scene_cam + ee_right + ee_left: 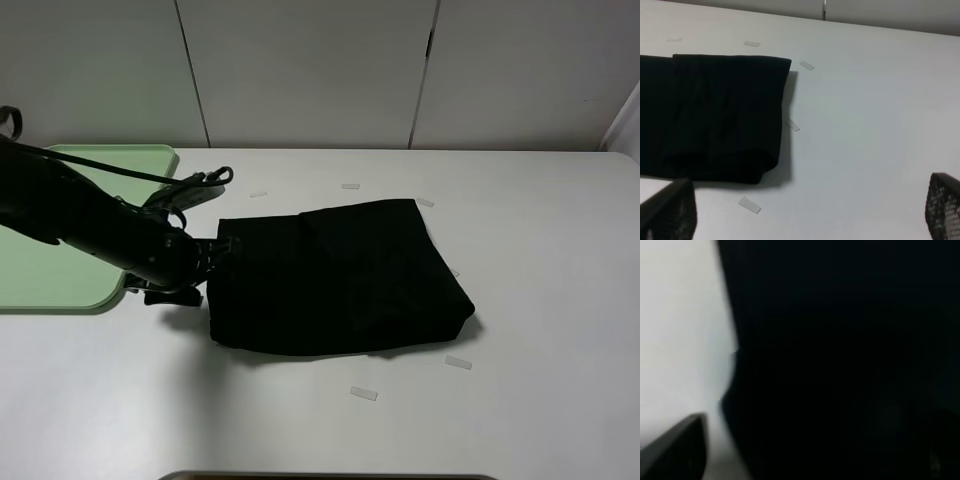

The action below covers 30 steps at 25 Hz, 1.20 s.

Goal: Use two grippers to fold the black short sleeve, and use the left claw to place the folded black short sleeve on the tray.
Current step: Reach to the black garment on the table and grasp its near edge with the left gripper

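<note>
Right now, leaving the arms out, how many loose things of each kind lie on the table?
Shirt: 1
Tray: 1
Tape strips: 6 in view, one tucked against the shirt's edge
Total in view: 8

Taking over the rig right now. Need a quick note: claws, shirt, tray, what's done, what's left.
Left claw: at the left edge of the black short sleeve; not gripping yet.
Right claw: open, holding nothing, off the cloth.
Black short sleeve: folded into a rectangle on the table, beside the tray, not on it.
Done: folding.
Left: grip with the left claw and place it on the tray.
</note>
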Each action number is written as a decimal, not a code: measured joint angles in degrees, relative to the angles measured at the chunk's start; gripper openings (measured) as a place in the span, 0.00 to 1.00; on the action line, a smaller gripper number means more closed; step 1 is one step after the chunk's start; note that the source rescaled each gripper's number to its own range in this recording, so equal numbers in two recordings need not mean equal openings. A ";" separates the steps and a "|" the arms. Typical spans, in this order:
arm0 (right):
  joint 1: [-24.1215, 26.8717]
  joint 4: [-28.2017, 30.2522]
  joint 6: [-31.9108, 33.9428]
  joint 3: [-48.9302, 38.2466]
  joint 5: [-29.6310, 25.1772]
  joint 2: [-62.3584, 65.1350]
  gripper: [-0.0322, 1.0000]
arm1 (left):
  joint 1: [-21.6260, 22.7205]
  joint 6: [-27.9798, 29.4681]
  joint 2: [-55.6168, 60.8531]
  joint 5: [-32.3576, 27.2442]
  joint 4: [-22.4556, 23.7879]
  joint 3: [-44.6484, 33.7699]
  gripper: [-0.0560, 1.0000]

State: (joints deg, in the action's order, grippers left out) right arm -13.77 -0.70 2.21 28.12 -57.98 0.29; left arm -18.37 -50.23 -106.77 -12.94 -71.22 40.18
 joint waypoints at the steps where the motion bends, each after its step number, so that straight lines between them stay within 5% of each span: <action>1: 0.00 0.00 0.00 0.00 0.00 0.00 1.00 | -0.54 0.00 -0.61 0.00 -0.41 0.70 0.88; 6: 0.00 0.00 0.00 0.00 0.00 0.00 1.00 | -2.40 0.00 -2.88 0.16 -0.85 3.10 0.70; 12: 0.00 0.00 0.00 0.00 0.00 0.00 1.00 | -3.61 -0.11 -4.06 1.96 -0.27 3.24 0.11; 18: 0.00 0.00 0.00 0.00 0.00 0.00 1.00 | -3.39 0.14 -2.61 1.91 4.70 3.24 0.07; 23: 0.00 0.00 0.00 0.00 0.00 0.00 1.00 | 0.41 8.97 4.73 -0.92 24.64 3.15 0.07; 28: 0.00 0.00 0.00 0.00 0.00 0.00 1.00 | 5.91 26.90 11.93 -6.81 53.22 3.15 0.07; 30: 0.00 0.00 0.00 0.00 0.00 0.00 1.00 | 7.15 32.57 13.54 -7.76 60.48 3.15 0.07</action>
State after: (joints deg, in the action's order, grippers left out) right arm -13.77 -0.70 2.21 28.12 -57.98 0.29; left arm -11.21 -17.67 -93.23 -20.69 -10.74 43.34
